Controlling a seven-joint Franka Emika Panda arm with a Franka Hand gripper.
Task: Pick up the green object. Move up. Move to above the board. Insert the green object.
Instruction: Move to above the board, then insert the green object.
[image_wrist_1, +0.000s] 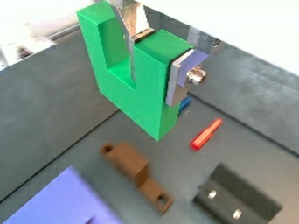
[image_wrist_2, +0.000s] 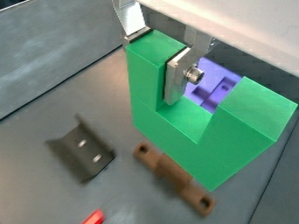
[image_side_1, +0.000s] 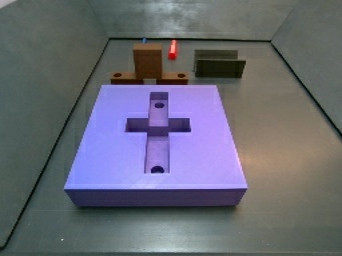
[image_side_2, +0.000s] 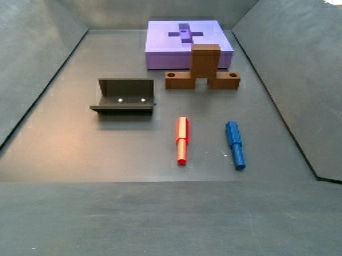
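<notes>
Green object (image_wrist_1: 135, 74) hangs pinched in the gripper (image_wrist_1: 158, 61), lifted clear of the counter (image_wrist_1: 251, 149) above the brown block (image_wrist_1: 136, 175); travel over the board (image_side_1: 158, 135) and insertion remain.

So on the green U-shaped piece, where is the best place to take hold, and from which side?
By one thick leg, coming from the open end. In a wrist view the gripper is shut on the green piece that way: its flat plates clamp opposite flat faces of one leg, and the closed base hangs free below, probably the end that goes in.
</notes>
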